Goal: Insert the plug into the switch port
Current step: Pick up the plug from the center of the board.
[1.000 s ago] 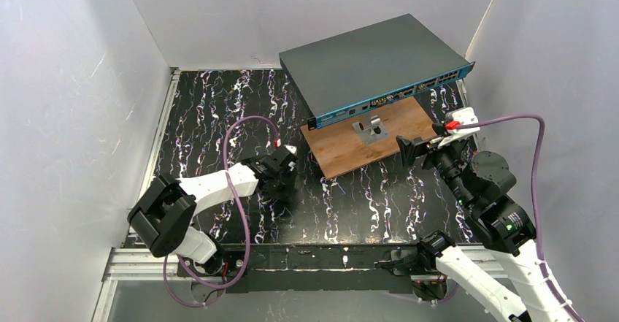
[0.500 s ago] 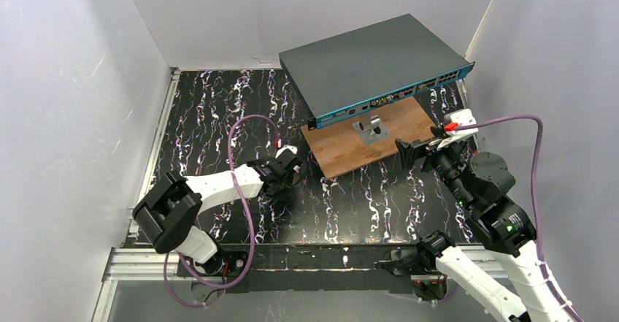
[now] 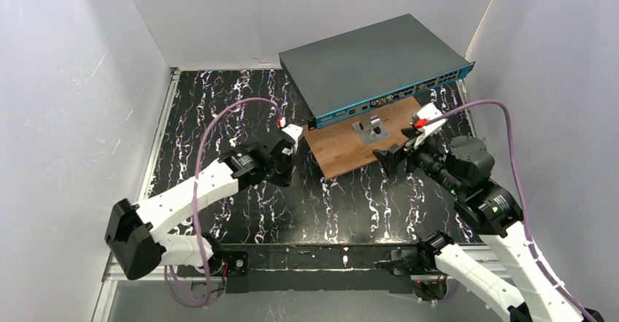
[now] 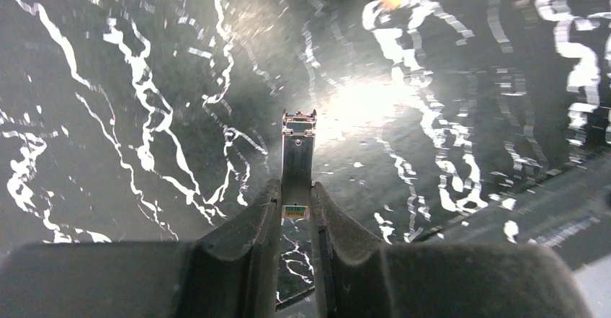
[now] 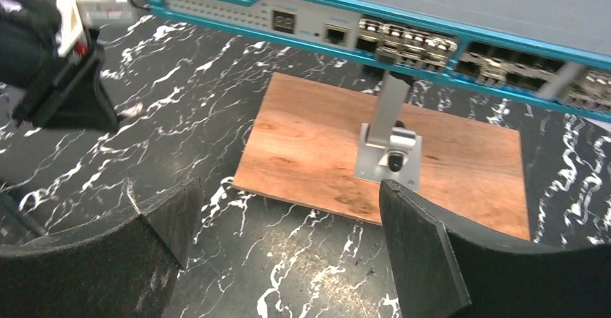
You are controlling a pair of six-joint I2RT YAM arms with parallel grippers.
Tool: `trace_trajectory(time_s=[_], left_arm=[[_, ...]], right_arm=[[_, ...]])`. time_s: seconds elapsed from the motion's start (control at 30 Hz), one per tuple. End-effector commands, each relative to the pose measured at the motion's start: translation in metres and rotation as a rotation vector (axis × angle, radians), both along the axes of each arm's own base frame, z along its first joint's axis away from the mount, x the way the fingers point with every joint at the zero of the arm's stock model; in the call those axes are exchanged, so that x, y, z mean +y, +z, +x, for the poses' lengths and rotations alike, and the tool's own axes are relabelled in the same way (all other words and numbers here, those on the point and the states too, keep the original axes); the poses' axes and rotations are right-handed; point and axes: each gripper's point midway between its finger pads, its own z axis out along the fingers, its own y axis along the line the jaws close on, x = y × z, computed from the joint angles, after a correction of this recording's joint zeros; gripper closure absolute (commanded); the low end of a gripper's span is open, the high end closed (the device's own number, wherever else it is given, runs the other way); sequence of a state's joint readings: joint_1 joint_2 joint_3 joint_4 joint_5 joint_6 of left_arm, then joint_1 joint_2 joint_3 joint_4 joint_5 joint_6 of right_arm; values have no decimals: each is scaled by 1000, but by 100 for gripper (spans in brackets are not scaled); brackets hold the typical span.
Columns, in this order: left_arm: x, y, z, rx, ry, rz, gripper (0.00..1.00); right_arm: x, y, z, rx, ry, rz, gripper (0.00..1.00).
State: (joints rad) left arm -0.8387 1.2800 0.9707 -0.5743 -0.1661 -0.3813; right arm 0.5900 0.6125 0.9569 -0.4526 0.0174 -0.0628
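Observation:
The plug (image 4: 297, 156) is a slim dark metal module, and my left gripper (image 4: 295, 194) is shut on its rear end. Its tip points away above the black marbled table. Seen from above, the left gripper (image 3: 280, 155) hangs left of the wooden board, and the plug does not show under it. At the back stands the switch (image 3: 368, 60), a flat dark grey box. Its teal front strip (image 5: 238, 9) carries rows of small dark sockets (image 5: 407, 38). My right gripper (image 3: 399, 149) is open over the board's right half, with nothing between its fingers (image 5: 425, 246).
A brown wooden board (image 3: 343, 150) lies in front of the switch, with a small metal bracket (image 5: 389, 148) standing on it. Purple cables (image 3: 219, 128) loop from both wrists. White walls close in the table on three sides.
My left gripper has shut on the plug and risen, moving back and right toward the board. My right arm has swung left over the board, still open.

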Motion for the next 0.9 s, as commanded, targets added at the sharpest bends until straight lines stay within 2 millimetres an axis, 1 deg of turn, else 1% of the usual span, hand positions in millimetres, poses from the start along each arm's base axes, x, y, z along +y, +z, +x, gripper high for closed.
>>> trace_trajectory(time_s=[0.0,0.03,0.13,0.3,0.37,0.43,0.5,0.63,0.73,0.87], left_arm=[[-5,41,-19,3,-173,-47,100],[-8,50,-22,3,-200,-67,100],[-16,68,-38,34,-322,-119,100],[-20,102,-60,52,-511,-157,100],[-23,115,-69,53,-574,-193,100],[-25,128,-77,36,-652,-224,100],[-28,139,-82,31,-695,-254,100],[-39,157,-87,26,-751,-310,100],[-47,169,-85,4,-787,-329,100],[-60,177,-81,-12,-836,-335,100]], right_arm=[[27,22,-14,-28,196,-20,1],[32,21,-17,-17,236,-38,1],[49,17,-30,12,393,-85,1],[69,5,-49,75,604,-129,1],[76,2,-54,90,670,-128,1],[82,0,-55,94,707,-121,1],[88,1,-56,90,741,-105,2],[97,4,-57,81,793,-71,3],[103,3,-56,79,818,-53,6],[112,8,-56,69,857,-19,8]])
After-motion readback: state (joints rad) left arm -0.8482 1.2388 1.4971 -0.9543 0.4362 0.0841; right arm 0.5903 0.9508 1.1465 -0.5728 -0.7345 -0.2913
